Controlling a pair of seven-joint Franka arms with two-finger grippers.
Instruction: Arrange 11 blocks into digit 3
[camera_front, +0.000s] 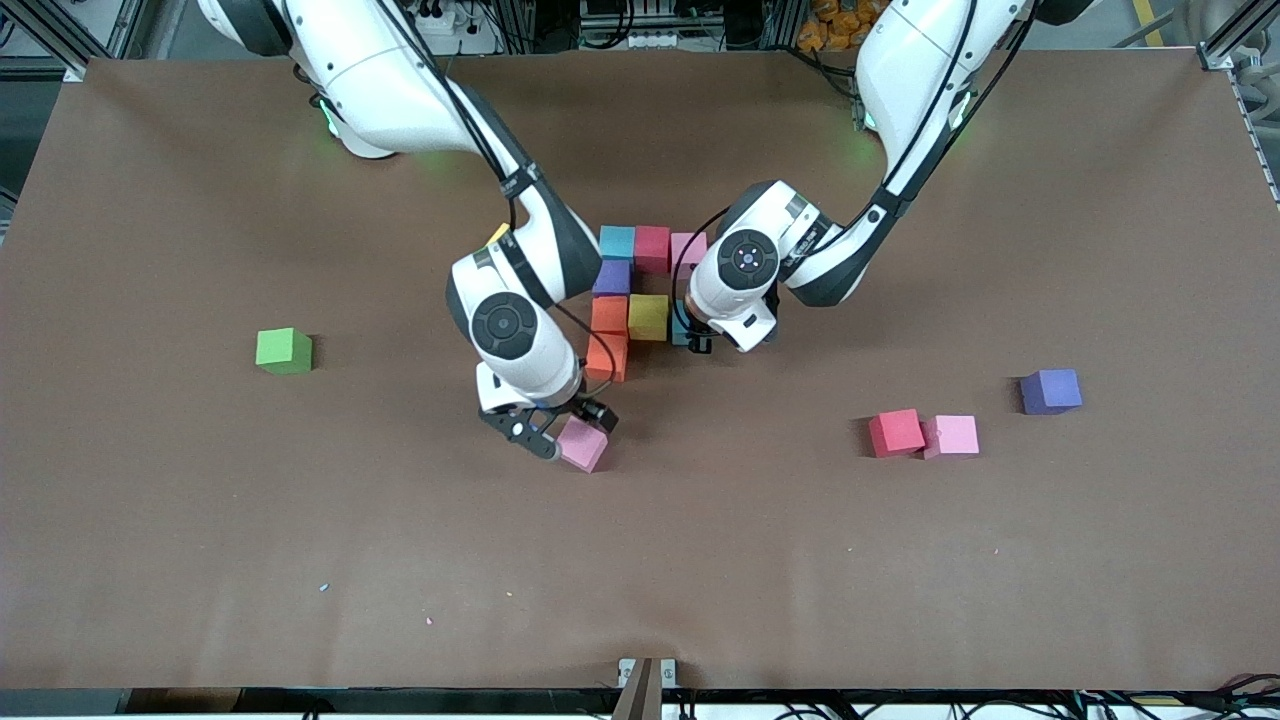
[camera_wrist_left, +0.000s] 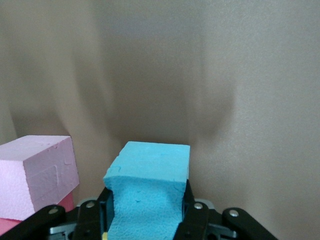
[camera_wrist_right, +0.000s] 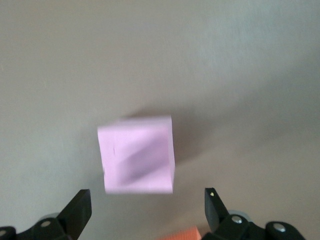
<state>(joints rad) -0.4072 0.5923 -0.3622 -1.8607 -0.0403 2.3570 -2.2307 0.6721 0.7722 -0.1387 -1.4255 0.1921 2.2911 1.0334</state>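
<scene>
Table (camera_front: 200, 520) in brown held a half-built digit 3 (camera_front: 640, 295) near its middle, the landmark here. Its long axis ran from the robots' bases toward the front camera, with its bars pointing toward the left arm's end. The top bar was whole: blue (camera_front: 617, 241), red (camera_front: 652, 248) and pink (camera_front: 688, 247) blocks touching. Purple (camera_front: 612, 277) and two orange blocks (camera_front: 608, 335) formed the spine, and a yellow block (camera_front: 648, 316) began the middle bar.

Left gripper (camera_front: 697, 338) sat low beside yellow, clamped on a light blue block (camera_wrist_left: 149, 192) squeezed between its fingers (camera_wrist_left: 186, 210). Likely risk: foam dragging on yellow as it settled could shove the bar crooked, or the block could spring askew when let go.

Right gripper (camera_front: 560, 430) hung spread wide at a tilted pink block (camera_wrist_right: 137, 155), nearer the camera than the digit. That block sat turned on the table, so a grip might catch corners and twist it; the arm also crowded the lower orange block.

Spare red (camera_front: 895, 432) and pink (camera_front: 951, 436) blocks touched well off toward the left arm's end, with a dark purple block (camera_front: 1050, 391) near them. A green block (camera_front: 284, 351) lay well off toward the right arm's end.
</scene>
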